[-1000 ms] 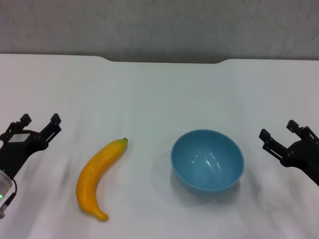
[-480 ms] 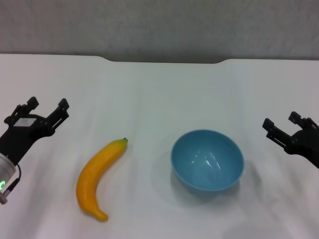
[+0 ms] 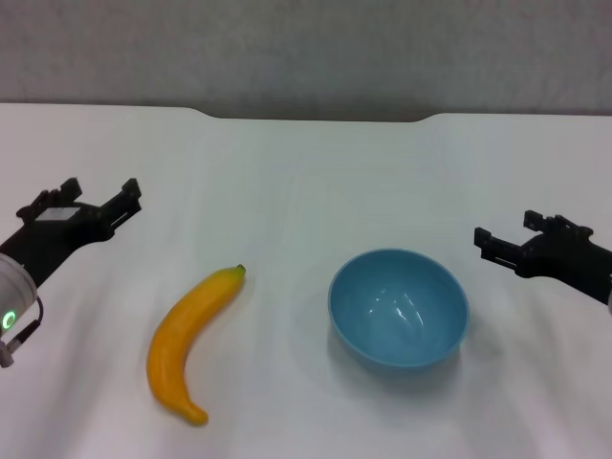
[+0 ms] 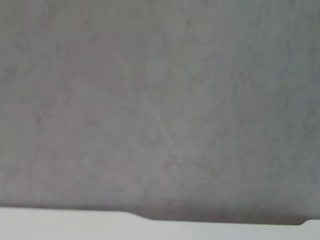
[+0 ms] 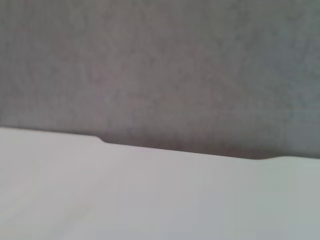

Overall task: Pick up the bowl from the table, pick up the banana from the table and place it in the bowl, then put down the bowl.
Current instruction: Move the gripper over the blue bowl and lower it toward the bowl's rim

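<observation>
The light-blue bowl (image 3: 399,308) sits upright on the white table (image 3: 306,182), mouth up and holding nothing; it serves here as the landmark. The banana (image 3: 187,338) lies flat on the table to the left of the bowl, clear of it with bare tabletop between; its dark stem tip points up toward the far edge and slightly toward the bowl, while its blunt lower end curves toward the near edge.

The right gripper (image 3: 516,236) hovers just to the right of the bowl, near its rim but apart from it; its two black fingers are spread with a visible gap and hold nothing. The left gripper (image 3: 98,194) hangs well to the left of the bowl, beyond the banana and farther back than the banana's stem; its fingers are likewise parted and grip nothing, though how high it rides above the table is hard to judge from the head view.

The table's far edge carries a shallow notch (image 3: 320,117), straight behind the bowl; past it rises a plain grey wall (image 3: 306,48). The left wrist view shows almost only that wall, with a thin strip of table edge (image 4: 65,223); the right wrist view shows the wall above the notched table edge (image 5: 150,195); neither shows the bowl or the banana.
</observation>
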`<state>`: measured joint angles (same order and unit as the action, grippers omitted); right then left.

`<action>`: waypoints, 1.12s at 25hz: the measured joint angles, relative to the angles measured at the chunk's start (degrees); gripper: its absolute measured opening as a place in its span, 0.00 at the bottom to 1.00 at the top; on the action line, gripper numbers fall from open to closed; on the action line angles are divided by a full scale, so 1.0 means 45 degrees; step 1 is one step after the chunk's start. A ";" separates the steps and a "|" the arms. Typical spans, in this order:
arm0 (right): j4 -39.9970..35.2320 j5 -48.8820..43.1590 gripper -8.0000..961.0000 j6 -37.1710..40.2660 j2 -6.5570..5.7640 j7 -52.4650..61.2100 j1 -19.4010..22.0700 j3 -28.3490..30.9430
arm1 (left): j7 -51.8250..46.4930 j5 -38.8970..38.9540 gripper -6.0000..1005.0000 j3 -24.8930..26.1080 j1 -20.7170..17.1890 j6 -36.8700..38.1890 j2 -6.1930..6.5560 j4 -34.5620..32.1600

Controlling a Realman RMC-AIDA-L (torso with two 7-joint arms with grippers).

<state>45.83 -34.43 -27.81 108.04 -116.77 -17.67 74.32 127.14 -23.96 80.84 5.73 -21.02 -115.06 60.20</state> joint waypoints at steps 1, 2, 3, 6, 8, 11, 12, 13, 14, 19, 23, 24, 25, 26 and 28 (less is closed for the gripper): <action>0.0527 -0.1037 0.93 0.0234 0.0000 0.0793 0.0122 0.0196 | -0.0495 -0.0716 0.87 0.0051 -0.0189 0.0154 -0.0024 0.0479; 0.1024 -0.2012 0.93 0.0376 0.0010 0.1554 0.0240 0.0409 | -0.0880 -0.1202 0.87 0.0081 -0.0332 0.0281 -0.0041 0.0889; 0.1536 -0.3120 0.93 0.0478 0.0020 0.2453 0.0356 0.0643 | -0.1278 -0.1685 0.87 0.0078 -0.0447 0.0525 -0.0038 0.1260; 0.3012 -0.6739 0.93 0.0450 0.0088 0.5561 0.0649 0.1434 | -0.3219 -0.3178 0.87 -0.0078 -0.0754 0.1423 0.0087 0.2443; 0.3860 -0.9568 0.93 0.0152 0.0134 0.8223 0.0738 0.1940 | -0.4820 -0.4407 0.87 -0.0149 -0.0993 0.1801 0.0189 0.3209; 0.4656 -1.3684 0.93 -0.1129 0.0359 1.2030 0.0508 0.2953 | -0.7470 -0.6844 0.87 -0.0041 -0.1325 0.1868 0.0220 0.4098; 0.4785 -1.4878 0.93 -0.1751 0.0558 1.3009 0.0325 0.3425 | -0.8163 -0.7583 0.87 0.0024 -0.1344 0.1827 0.0221 0.4222; 0.4903 -1.5912 0.93 -0.2357 0.0774 1.3759 0.0127 0.3905 | -0.8774 -0.8290 0.87 0.0089 -0.1328 0.1772 0.0222 0.4332; 0.5046 -1.7329 0.93 -0.3311 0.1264 1.4476 -0.0211 0.4890 | -0.9625 -0.9359 0.87 0.0208 -0.1264 0.1611 0.0229 0.4383; 0.5175 -1.7928 0.93 -0.3930 0.1491 1.4587 -0.0464 0.5278 | -1.3846 -1.4419 0.87 0.1662 -0.0615 -0.0320 0.0020 0.4460; 0.5214 -1.7930 0.93 -0.4090 0.1488 1.4687 -0.0592 0.5263 | -1.7458 -1.9228 0.87 0.3457 0.0262 -0.2822 -0.0280 0.4476; 0.5232 -1.7945 0.93 -0.4152 0.1485 1.4757 -0.0635 0.5254 | -1.8237 -2.0328 0.87 0.3714 0.0507 -0.3280 -0.0290 0.4492; 0.5245 -1.7996 0.93 -0.4236 0.1476 1.4848 -0.0688 0.5251 | -1.9020 -2.1380 0.87 0.3905 0.0770 -0.3763 -0.0288 0.4509; 0.5251 -1.8096 0.93 -0.4351 0.1471 1.4953 -0.0766 0.5255 | -1.9702 -2.2254 0.87 0.4075 0.1016 -0.4193 -0.0288 0.4535; 0.5212 -1.8830 0.93 -0.4866 0.1461 1.5571 -0.1208 0.5314 | -2.1051 -2.4044 0.87 0.4503 0.1603 -0.5309 -0.0285 0.4564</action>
<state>69.29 -119.17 -49.71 114.61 -46.70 -23.10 98.23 32.41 -132.16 101.11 12.94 -44.91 -116.34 80.74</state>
